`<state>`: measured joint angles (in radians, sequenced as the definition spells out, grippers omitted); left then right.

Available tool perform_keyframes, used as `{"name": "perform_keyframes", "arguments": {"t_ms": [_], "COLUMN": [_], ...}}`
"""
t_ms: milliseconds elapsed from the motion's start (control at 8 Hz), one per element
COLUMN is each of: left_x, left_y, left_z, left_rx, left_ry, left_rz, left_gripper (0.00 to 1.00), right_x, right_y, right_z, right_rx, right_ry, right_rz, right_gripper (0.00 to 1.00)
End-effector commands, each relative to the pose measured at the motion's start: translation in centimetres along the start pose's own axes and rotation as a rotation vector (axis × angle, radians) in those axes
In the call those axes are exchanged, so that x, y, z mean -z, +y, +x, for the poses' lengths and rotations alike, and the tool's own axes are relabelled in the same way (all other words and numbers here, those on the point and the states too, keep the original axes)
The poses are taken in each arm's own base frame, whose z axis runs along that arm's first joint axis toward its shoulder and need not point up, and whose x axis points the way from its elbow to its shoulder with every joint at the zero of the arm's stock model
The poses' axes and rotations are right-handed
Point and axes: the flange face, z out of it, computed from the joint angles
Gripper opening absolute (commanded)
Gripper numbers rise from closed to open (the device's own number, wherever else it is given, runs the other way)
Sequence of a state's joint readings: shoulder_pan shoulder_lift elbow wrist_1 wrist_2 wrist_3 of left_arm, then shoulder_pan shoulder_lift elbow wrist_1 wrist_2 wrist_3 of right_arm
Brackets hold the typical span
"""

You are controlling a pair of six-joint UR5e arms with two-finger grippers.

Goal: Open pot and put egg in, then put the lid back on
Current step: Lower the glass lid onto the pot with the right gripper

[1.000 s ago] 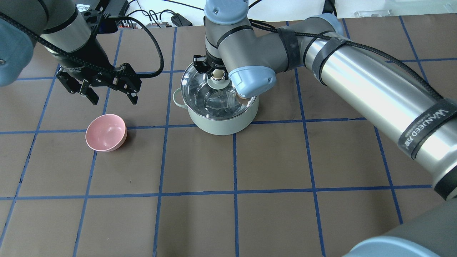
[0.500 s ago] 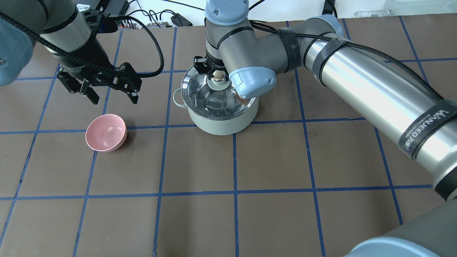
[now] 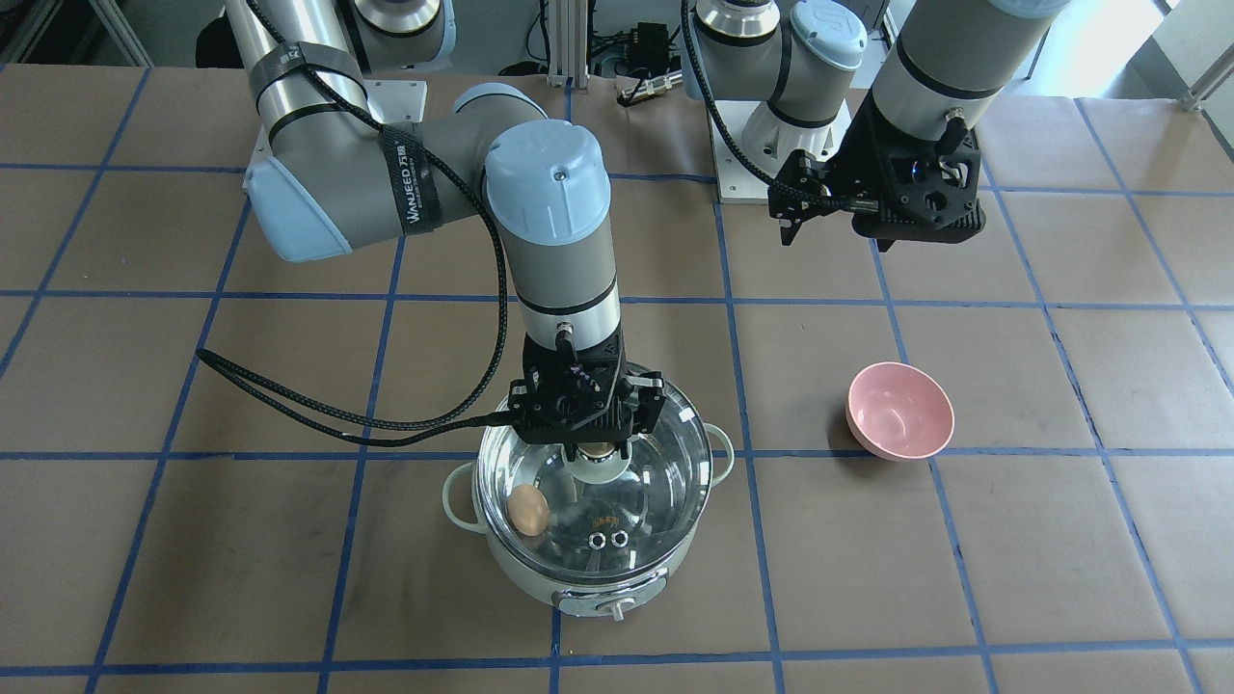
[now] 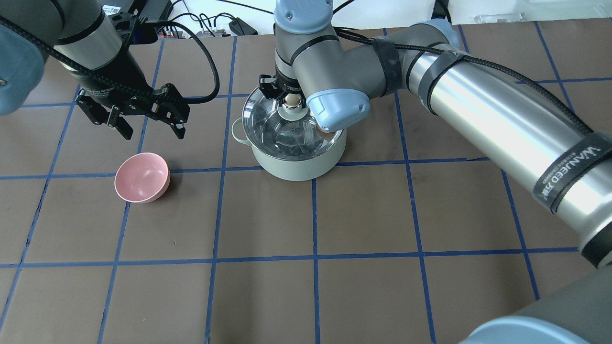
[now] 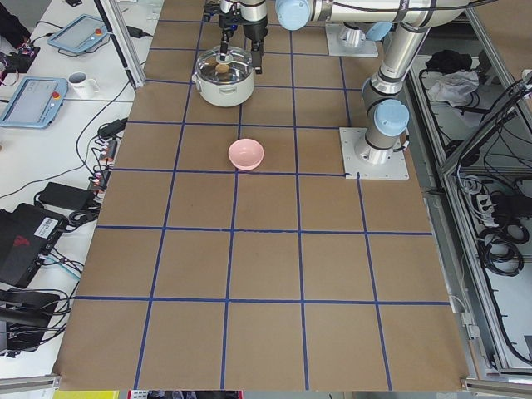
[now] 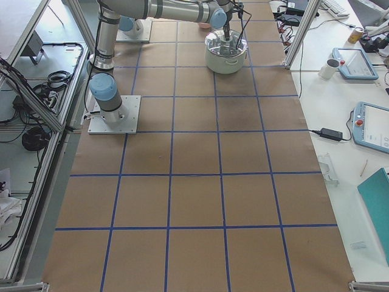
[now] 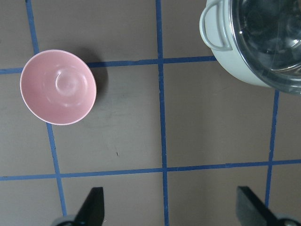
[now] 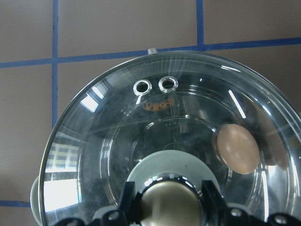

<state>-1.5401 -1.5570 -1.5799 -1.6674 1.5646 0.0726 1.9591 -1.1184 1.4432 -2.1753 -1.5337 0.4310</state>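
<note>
The mint-green pot stands mid-table, also in the overhead view. The egg lies inside it near the wall, seen through the glass in the right wrist view. The clear glass lid sits over the pot's rim. My right gripper comes straight down and is shut on the lid's beige knob. My left gripper is open and empty, hovering left of the pot, above the table beyond the pink bowl.
A pink bowl stands empty on the table left of the pot, also in the left wrist view. The right arm's forearm reaches across above the table's right half. Cables and boxes lie beyond the far edge.
My right gripper and the lid have barely shifted, settling slightly over the pot. The left arm has not moved.
</note>
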Motion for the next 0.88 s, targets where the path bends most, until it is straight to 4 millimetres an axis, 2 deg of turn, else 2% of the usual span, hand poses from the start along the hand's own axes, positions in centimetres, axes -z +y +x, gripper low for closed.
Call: {"name": "perform_keyframes", "arguments": {"t_ms": [0,625,750], "left_x": [0.08,0.43,0.36], "left_y": [-0.02,-0.23,-0.22], "left_z": [0.01,-0.10,-0.12], "left_rx": [0.004,-0.001,-0.001], "left_ry": [0.001,-0.002,-0.004], "left_rz": [0.003,0.012,0.010], "left_gripper": [1.00,1.00,1.00], "right_x": [0.11,-0.05,-0.05], "right_y": [-0.15,-0.24,-0.24], "right_z": [0.06,0.24,0.25], "right_rx": [0.009,0.009,0.011], "right_ry": [0.000,0.000,0.001], "right_rz": [0.003,0.001,0.002], "right_gripper": [0.23,0.24,0.27]}}
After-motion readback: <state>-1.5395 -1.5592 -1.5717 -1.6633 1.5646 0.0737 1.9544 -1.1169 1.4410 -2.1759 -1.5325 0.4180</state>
